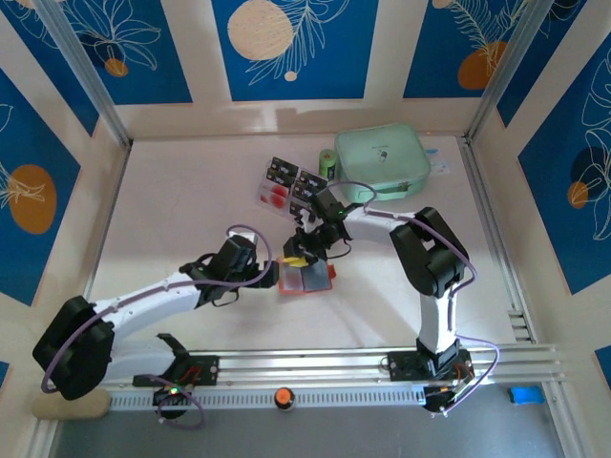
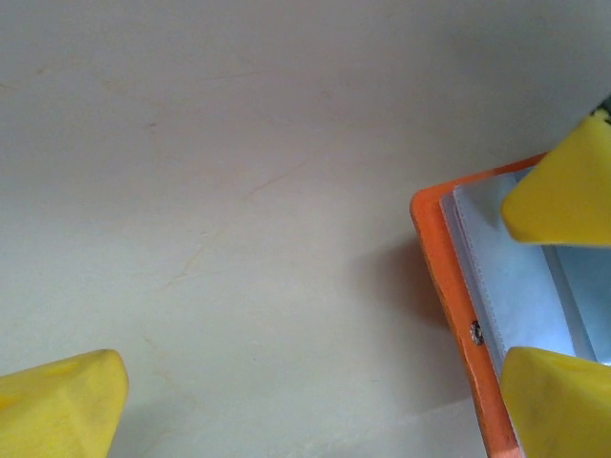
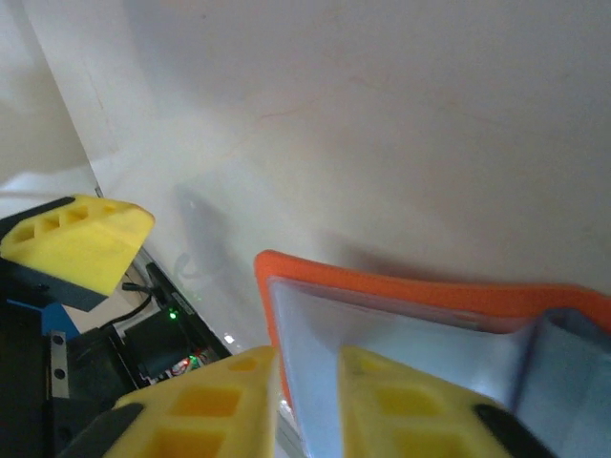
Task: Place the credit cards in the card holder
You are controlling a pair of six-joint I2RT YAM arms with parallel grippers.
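The left arm reaches in from the near left corner across the pale surface [image 1: 172, 210]; its left gripper [image 2: 315, 382] has its jaws spread as wide as they go, holding nothing; in the left wrist view one yellow finger [image 2: 57, 405] hangs over bare surface and the other finger sits at the orange edge of the card holder [image 1: 305, 279]; the card holder lies open and flat near the middle of the surface, just right of that gripper, its grey inner pockets facing up; the right gripper [image 3: 305, 367] comes down onto the holder's far left part, its jaws drawn nearly together with only a narrow slit between them; in the right wrist view the holder's orange left edge and grey lining run into that slit, though whether they are pinched I cannot tell; the credit cards [image 1: 291, 183] lie together farther back, well apart from the holder; a mint-green pouch [image 1: 382, 162] rests just right of them near the back wall.
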